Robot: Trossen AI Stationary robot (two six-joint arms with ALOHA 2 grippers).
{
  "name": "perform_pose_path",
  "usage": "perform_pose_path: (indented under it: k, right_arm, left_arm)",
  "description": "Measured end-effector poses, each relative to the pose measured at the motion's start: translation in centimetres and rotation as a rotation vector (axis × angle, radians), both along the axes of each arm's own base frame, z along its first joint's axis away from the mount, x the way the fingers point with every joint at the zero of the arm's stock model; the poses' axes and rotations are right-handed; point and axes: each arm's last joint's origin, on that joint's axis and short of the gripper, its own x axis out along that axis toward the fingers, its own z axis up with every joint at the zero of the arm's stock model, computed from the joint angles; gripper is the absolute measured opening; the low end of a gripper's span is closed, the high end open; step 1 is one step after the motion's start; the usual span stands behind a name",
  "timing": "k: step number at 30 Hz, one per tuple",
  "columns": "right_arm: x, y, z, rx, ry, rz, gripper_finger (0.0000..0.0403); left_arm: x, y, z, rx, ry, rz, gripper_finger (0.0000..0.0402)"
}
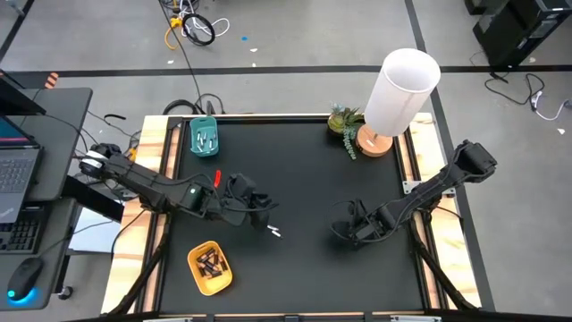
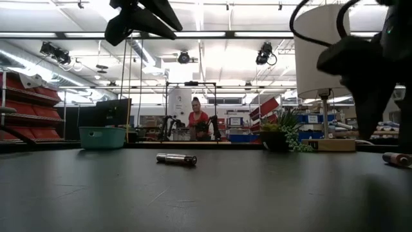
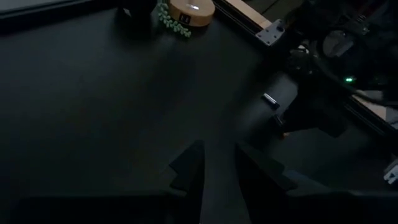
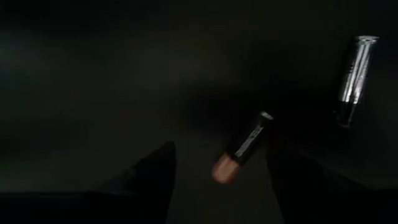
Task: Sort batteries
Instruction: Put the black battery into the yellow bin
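A dark battery with an orange end [image 4: 244, 144] lies flat on the black table between the open fingers of my right gripper [image 4: 219, 155], nearer one finger, and it touches neither. A silvery battery [image 4: 353, 74] lies farther ahead, and it also shows on the mat [image 1: 275, 231] and in the low view [image 2: 176, 158]. My right gripper [image 1: 340, 231] sits low over the table's right half. My left gripper [image 1: 264, 215] hovers mid-table, open and empty [image 3: 217, 168]. The teal tray [image 1: 204, 137] holds pale batteries. The yellow tray [image 1: 209, 266] holds dark ones.
A white lamp on a wooden base [image 1: 393, 98] and a small plant [image 1: 344, 121] stand at the far right corner. A small red-orange object [image 1: 217, 178] lies beside the left arm. A person stands in the room behind the table [image 2: 198, 119].
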Motion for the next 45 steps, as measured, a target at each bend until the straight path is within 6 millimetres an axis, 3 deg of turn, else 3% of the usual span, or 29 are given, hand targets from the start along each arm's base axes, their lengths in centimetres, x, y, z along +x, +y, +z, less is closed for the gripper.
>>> perform_pose_path:
  k: [9,19,37,45]
  right_arm:
    - [0.7,0.4,-2.1,-0.011,0.072,-0.016,0.0196]
    - [0.1,-0.1,-2.7,-0.025,0.132,0.151,0.002]
    - [1.7,-0.5,-1.0,-0.083,0.064,0.354,0.0003]
    - [1.8,-1.0,1.2,-0.139,-0.077,0.351,0.0001]
  left_arm:
    - [-0.1,0.0,-0.1,0.009,0.012,0.005,0.0103]
    - [-0.3,0.2,-0.4,0.028,0.051,0.008,0.0103]
    - [-0.3,0.1,-0.4,-0.004,0.032,0.026,0.0104]
    - [-0.1,-0.1,-0.4,-0.11,0.004,0.012,0.0104]
